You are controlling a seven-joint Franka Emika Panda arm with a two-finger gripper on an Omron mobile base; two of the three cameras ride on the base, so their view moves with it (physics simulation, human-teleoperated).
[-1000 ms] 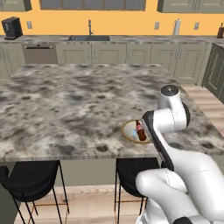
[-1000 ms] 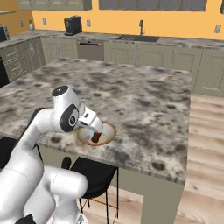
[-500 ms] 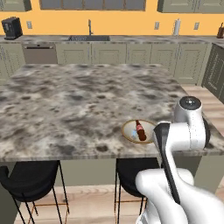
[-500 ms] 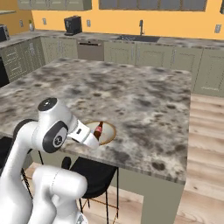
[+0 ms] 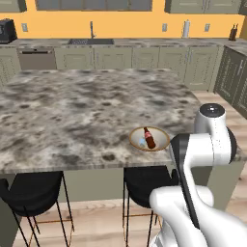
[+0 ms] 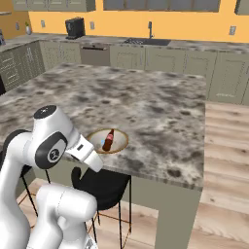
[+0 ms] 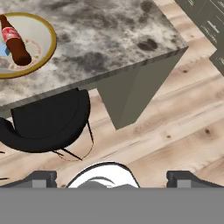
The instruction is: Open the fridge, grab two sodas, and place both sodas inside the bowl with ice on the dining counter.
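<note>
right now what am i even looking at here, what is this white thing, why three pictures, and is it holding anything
The white thing is a robot arm on a driving base, in a rendered kitchen. Two pictures come from cameras on that base, behind the arm to its left and right, looking over it. The third comes from a camera on the hand, looking along the gripper; its two dark finger tips stand far apart at the bottom, open and holding nothing. In front is the dining counter, a granite island with black stools under its edge. On it sits the bowl with a tan rim, with one soda, a brown bottle with a red label, lying inside.
</note>
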